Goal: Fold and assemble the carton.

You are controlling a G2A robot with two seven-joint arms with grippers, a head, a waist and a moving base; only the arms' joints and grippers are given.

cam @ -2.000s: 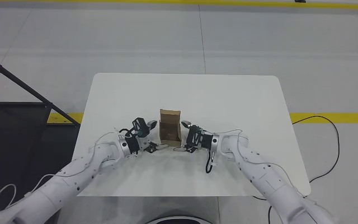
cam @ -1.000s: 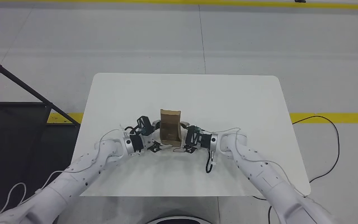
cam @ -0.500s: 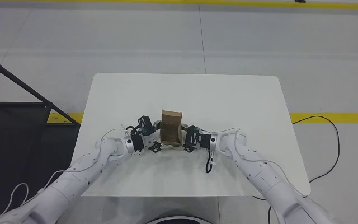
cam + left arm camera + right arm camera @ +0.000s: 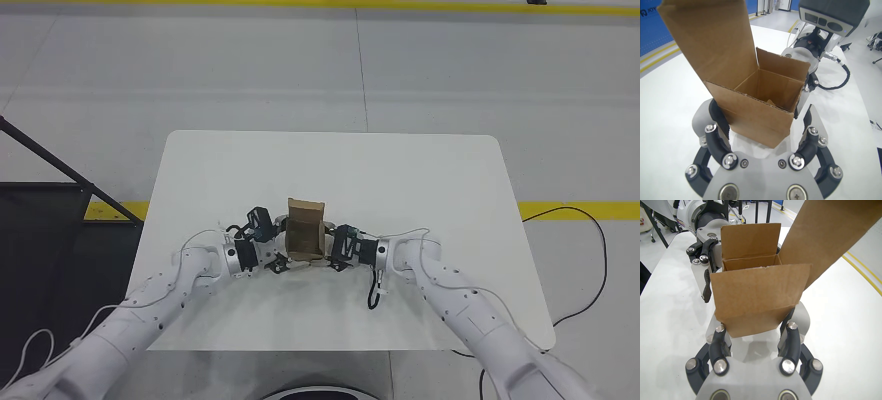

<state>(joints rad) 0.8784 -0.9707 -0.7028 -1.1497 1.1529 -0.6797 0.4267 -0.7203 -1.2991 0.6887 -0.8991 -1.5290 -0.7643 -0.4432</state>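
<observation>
Top view: carton (image 4: 304,232) stands upright, mouth up; left claw (image 4: 281,250) and right claw (image 4: 328,250) spread, flanking it.

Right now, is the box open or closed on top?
Open. The carton stands upright with its tall lid flap sticking up, and the left wrist view looks down into its inside.

matt corrugated cardboard carton (image 4: 753,117) on a smooth white table (image 4: 420,180).
</observation>
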